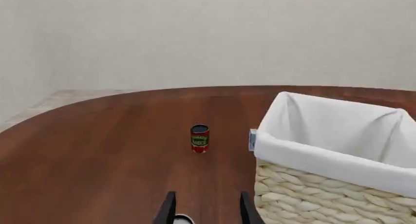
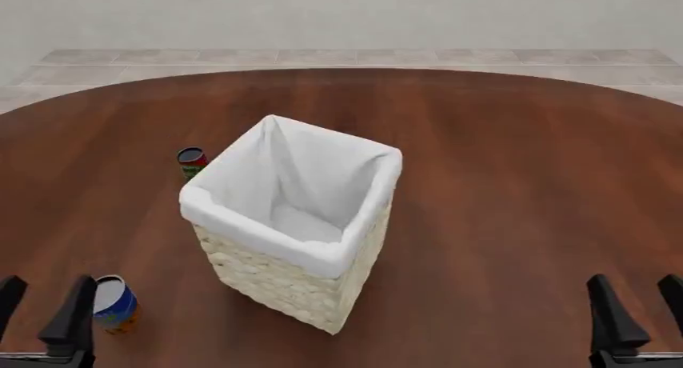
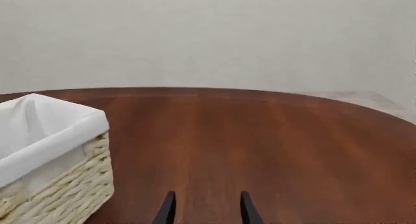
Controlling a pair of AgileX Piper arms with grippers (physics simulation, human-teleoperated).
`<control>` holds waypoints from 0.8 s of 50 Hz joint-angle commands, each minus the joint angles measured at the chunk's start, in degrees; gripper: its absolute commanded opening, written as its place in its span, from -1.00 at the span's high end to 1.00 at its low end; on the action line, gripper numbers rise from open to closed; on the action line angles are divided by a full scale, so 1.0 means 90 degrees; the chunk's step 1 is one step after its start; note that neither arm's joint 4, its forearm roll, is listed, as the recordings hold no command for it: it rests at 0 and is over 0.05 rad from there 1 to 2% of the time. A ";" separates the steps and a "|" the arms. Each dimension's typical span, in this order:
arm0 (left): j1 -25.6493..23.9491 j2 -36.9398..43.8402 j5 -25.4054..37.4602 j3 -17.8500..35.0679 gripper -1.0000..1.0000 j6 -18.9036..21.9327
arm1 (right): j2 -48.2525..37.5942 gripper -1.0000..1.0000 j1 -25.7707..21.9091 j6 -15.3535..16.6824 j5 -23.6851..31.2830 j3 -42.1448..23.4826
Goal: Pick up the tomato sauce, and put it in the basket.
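Beside the basket (image 2: pixel 320 280) stands the tomato sauce (image 2: pixel 192 162) — red-green label; both tools spread, empty.

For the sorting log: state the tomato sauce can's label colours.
Red and green on the tomato sauce can, under a dark top; clearest in the left wrist view.

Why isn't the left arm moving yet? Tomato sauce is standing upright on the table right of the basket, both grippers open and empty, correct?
Not quite: the tomato sauce stands upright left of the basket, not right of it, as the front view shows. The rest holds: the left gripper and right gripper are both open and empty.
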State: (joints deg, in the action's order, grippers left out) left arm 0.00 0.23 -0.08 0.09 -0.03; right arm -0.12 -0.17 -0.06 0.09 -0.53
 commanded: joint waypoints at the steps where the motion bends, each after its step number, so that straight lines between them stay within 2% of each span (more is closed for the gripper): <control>1: 0.0021 0.0177 -0.0130 0.0010 -1.00 -0.0036 | -0.0033 -1.00 0.0005 0.0015 -0.0007 0.0028; 13: 0.0129 0.0295 -0.0211 0.0033 -1.00 -0.0041 | 0.0003 -1.00 -0.0066 0.0057 0.0014 0.0042; 19: 0.0074 0.0835 -0.0564 0.0200 -1.00 -0.0115 | -0.0004 -1.00 -0.0087 0.0073 0.0007 0.0046; 22: 0.0034 0.1452 -0.0963 0.0421 -1.00 -0.0232 | -0.0003 -1.00 -0.0126 0.0075 0.0020 0.0050; 27: -0.0268 0.1603 -0.0804 0.0825 -1.00 -0.0042 | 0.0005 -1.00 -0.0141 0.0082 0.0044 0.0055; 40: -0.0408 0.2556 -0.0879 0.1686 -1.00 0.0030 | -0.0013 -1.00 -0.0211 0.0123 0.0035 0.0056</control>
State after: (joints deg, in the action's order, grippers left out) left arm -2.37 17.40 -7.25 10.16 -0.39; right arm -0.12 -1.67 0.80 0.43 -0.06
